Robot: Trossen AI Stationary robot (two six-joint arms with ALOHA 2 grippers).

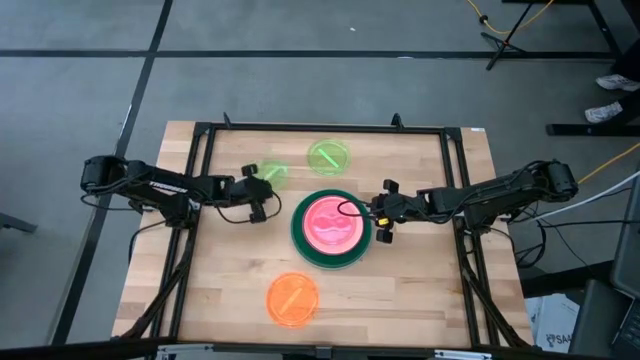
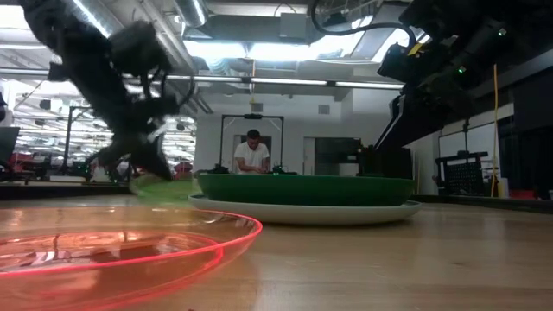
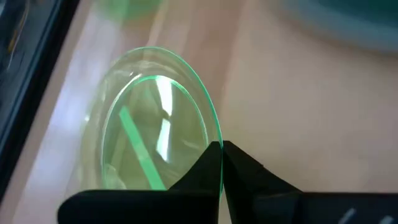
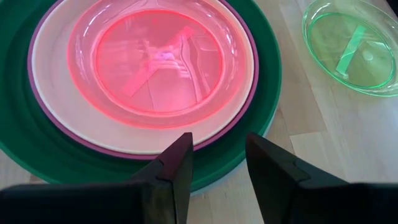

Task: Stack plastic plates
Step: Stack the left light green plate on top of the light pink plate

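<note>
Red-pink plate [image 1: 331, 222] glows on peach, magenta, dark green – two translucent green plates [image 1: 328, 156], an orange plate [image 1: 293, 298], pale wood table [image 1: 420, 290].

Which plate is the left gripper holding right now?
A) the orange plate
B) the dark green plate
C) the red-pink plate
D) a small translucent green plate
D: in the left wrist view the left gripper is pinched on the rim of a small translucent green plate, tilted up off the table; the orange plate lies alone, and the red-pink plate sits on the stack.
</note>
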